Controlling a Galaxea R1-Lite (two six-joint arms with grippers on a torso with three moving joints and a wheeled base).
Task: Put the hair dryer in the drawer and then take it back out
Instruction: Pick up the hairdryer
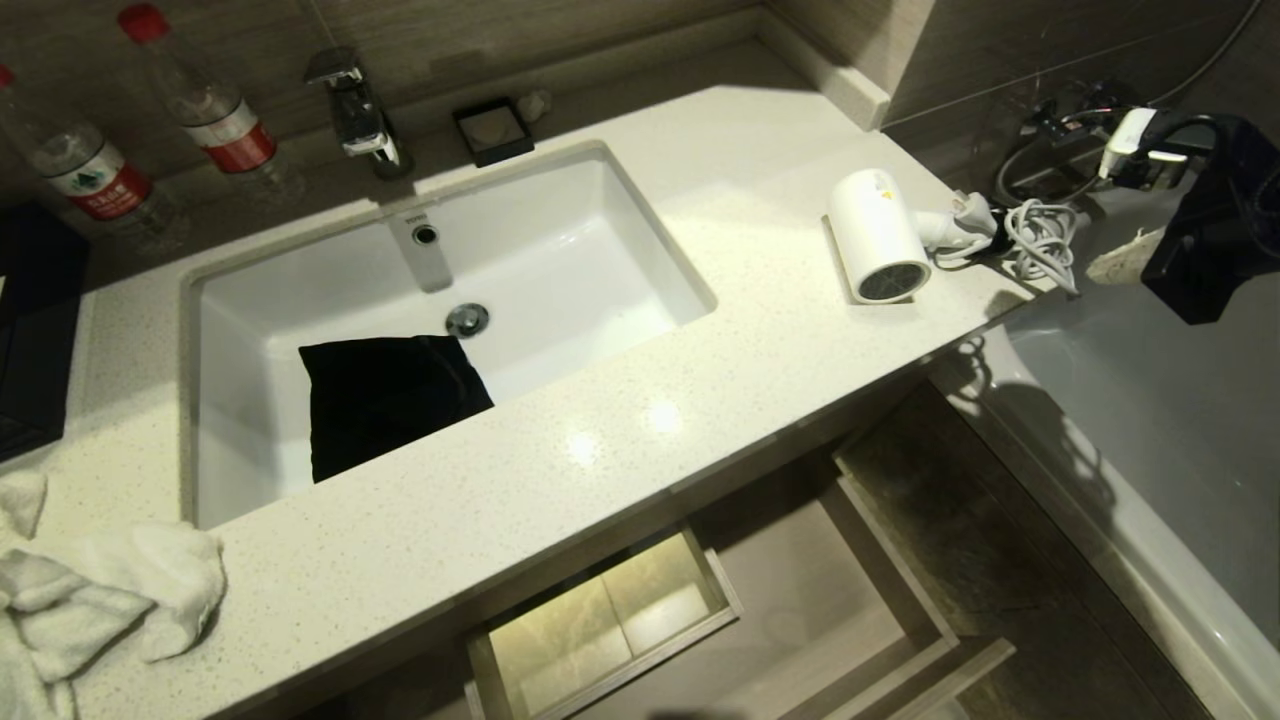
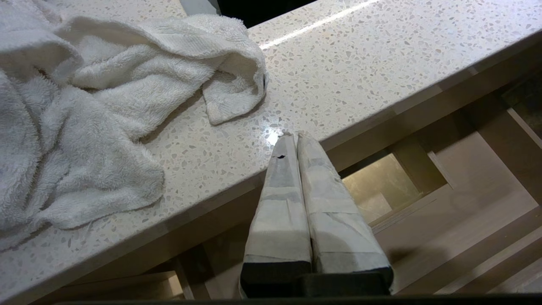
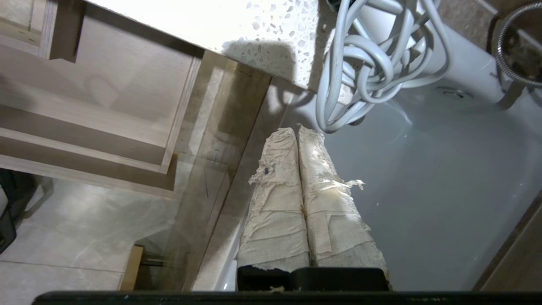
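The white hair dryer point(image 1: 880, 235) lies on its side at the right end of the speckled counter point(image 1: 640, 440), with its dark grille facing the front. Its pale bundled cord point(image 1: 1040, 240) hangs over the counter's end, and the cord point(image 3: 364, 63) also shows in the right wrist view. My right gripper point(image 1: 1110, 263) hovers just right of the cord, over the bathtub; its taped fingers point(image 3: 275, 169) are shut and hold nothing. The drawer point(image 1: 800, 600) stands pulled open under the counter and has nothing in it. My left gripper point(image 2: 294, 135) is shut, with its tips at the counter's front edge.
A black pouch point(image 1: 385, 395) lies in the sink point(image 1: 560, 260) below the faucet point(image 1: 360, 115). Two bottles point(image 1: 210, 110) stand at the back left. A white towel point(image 1: 100, 590) is heaped on the front left of the counter. The bathtub point(image 1: 1150, 420) is on the right.
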